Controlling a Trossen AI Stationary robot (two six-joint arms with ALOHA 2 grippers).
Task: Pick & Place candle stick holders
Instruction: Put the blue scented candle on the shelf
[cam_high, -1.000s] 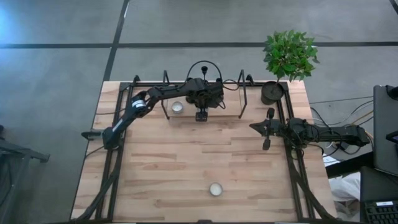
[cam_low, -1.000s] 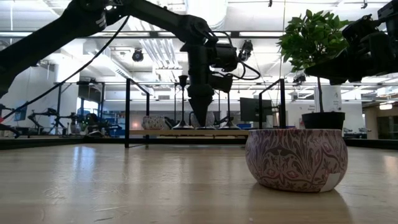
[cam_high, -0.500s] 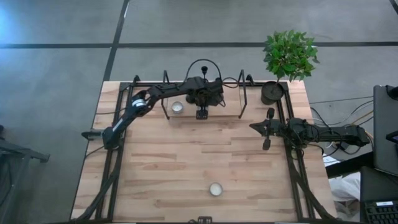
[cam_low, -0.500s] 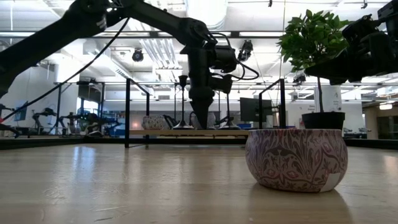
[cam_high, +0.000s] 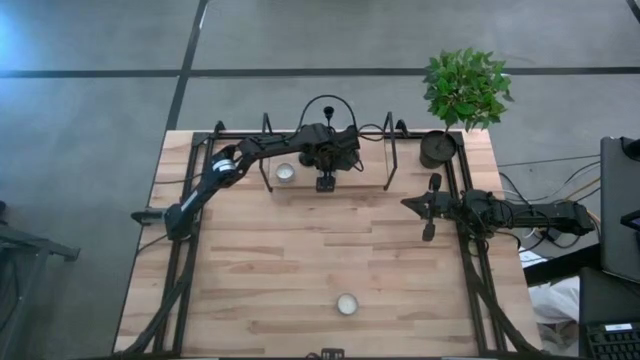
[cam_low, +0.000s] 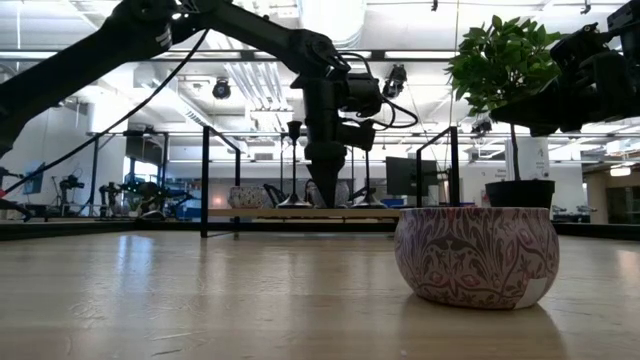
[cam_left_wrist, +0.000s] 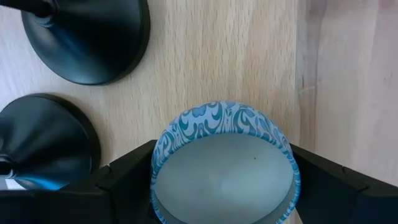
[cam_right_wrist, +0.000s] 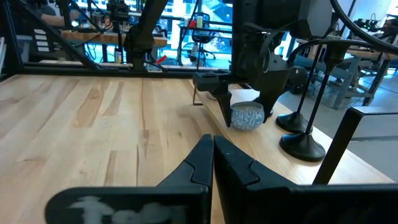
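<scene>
From above, the left claw (cam_high: 324, 183) hangs at twelve o'clock on the pale plank worktop (cam_high: 300, 260), the right claw (cam_high: 408, 204) at three o'clock, a small white cup (cam_high: 346, 304) at six. At worktop level, a round patterned bowl (cam_low: 476, 256) sits up front. The left wrist view shows the left claw spread wide around a blue swirl-patterned cup (cam_left_wrist: 225, 163), its fingers (cam_left_wrist: 127, 171) at either side; two black candle stick holders (cam_left_wrist: 87, 38), smooth round bases, stand just beside. The right wrist view shows the right claw's fingers (cam_right_wrist: 202, 158) pressed together, empty.
</scene>
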